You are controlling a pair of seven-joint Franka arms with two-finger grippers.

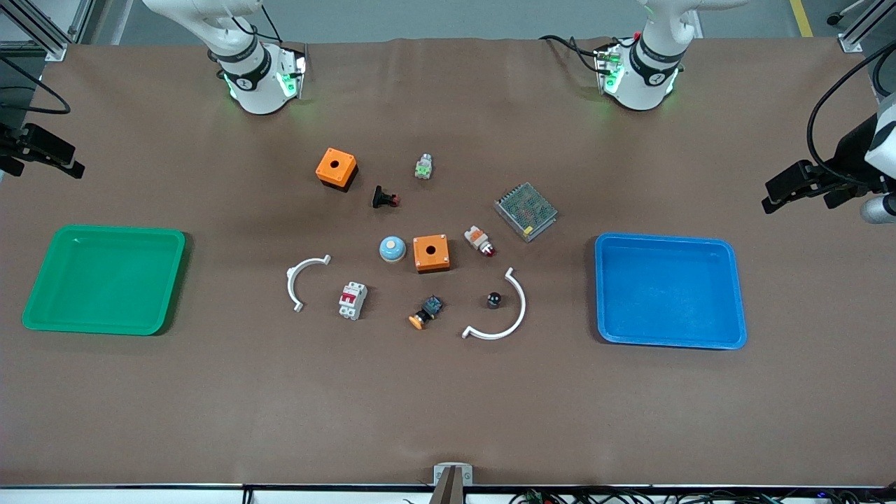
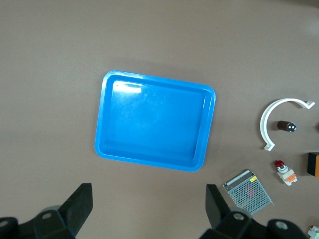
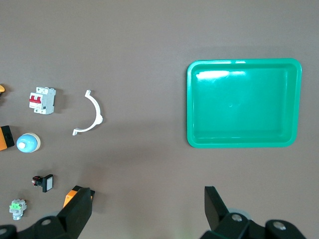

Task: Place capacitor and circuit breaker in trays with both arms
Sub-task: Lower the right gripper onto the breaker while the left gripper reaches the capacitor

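Left gripper (image 2: 144, 211) open over table; right gripper (image 3: 144, 211) likewise.

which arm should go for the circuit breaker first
Right. The circuit breaker lies toward the right arm's end of the table, beside the green tray, and shows in the right wrist view; the right claw is open.

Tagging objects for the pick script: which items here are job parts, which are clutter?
Job: capacitor; circuit breaker; left gripper and right gripper, both open.

Clutter: two orange boxes; mesh power supply; blue dome button; white curved clips.
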